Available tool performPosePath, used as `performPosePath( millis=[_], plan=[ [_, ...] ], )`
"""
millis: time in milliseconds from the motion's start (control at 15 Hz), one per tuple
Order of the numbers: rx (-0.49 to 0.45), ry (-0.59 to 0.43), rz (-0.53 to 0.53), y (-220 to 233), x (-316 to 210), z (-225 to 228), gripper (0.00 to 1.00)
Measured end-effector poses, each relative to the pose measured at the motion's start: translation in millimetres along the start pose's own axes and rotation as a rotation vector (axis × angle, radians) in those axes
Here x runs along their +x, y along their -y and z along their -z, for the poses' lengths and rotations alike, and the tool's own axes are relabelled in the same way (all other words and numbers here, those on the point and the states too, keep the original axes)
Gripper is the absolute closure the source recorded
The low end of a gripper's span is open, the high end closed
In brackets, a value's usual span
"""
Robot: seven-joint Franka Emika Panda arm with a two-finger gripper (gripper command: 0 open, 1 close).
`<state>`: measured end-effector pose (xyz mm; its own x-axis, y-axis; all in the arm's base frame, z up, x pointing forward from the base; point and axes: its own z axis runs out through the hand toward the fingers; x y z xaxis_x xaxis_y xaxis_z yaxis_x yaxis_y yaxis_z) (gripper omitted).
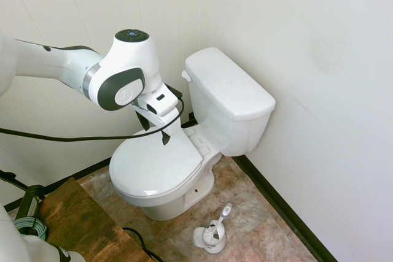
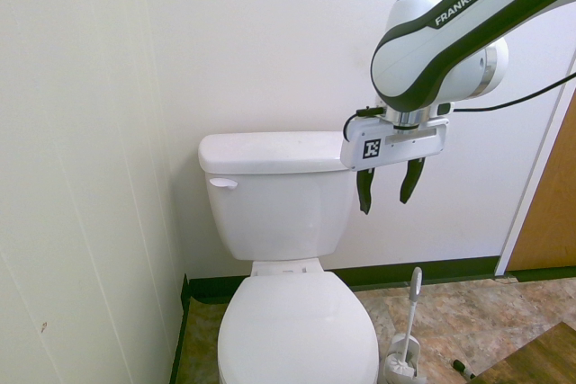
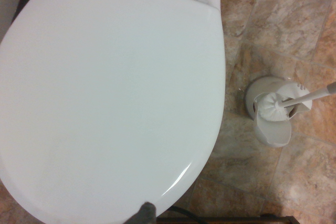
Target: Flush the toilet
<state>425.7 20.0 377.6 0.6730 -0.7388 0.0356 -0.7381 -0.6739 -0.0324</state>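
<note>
Jaws: parted and pointing down, with nothing between them; the black two-finger gripper point(image 2: 388, 202) hangs in open air from the white Franka arm point(image 2: 450, 47), clear of the toilet.
Toilet: the large glossy white ceramic two-piece toilet point(image 1: 164, 167) lies lower than the jaws, and they touch no part of it.
Seat lid: the oval white lid point(image 1: 153, 162) is closed, lower than the fingertips; the wrist view looks down on its broad smooth face.
Tank: the boxy white tank point(image 2: 281, 213) with its flat lid point(image 2: 274, 152) stands beside the jaws; in the second exterior view they hang just past its right-hand edge, their tips lower than the flat lid.
Flush lever: the small white lever point(image 2: 223, 183) sits on the tank's front near the upper corner, across the tank's width from the jaws in the second exterior view, higher than their tips and untouched.
Brush: the small white toilet brush point(image 1: 221, 219) stands tilted in its white holder point(image 1: 210, 237), on the brown mottled tile floor point(image 1: 252, 213) lower than the jaws, beside the toilet.
</note>
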Motion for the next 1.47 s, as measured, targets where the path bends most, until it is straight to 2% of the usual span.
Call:
performPosePath(
  millis=[200, 333, 600, 867, 1133, 1200, 1467],
  plan=[
    [0.018, -0.002, -0.014, 7, 2, -3, 0.00],
    [0.041, -0.005, -0.035, 32, -1, -8, 0.00],
    [0.114, -0.044, -0.080, 128, -8, -5, 0.00],
    [0.193, -0.113, -0.144, 219, 0, -22, 0.00],
    [0.253, -0.136, -0.197, 283, 12, -33, 0.00],
    [0.263, -0.145, -0.210, 295, 21, -36, 1.00],
    [0.293, -0.178, -0.243, 333, 51, -45, 1.00]
  ],
)
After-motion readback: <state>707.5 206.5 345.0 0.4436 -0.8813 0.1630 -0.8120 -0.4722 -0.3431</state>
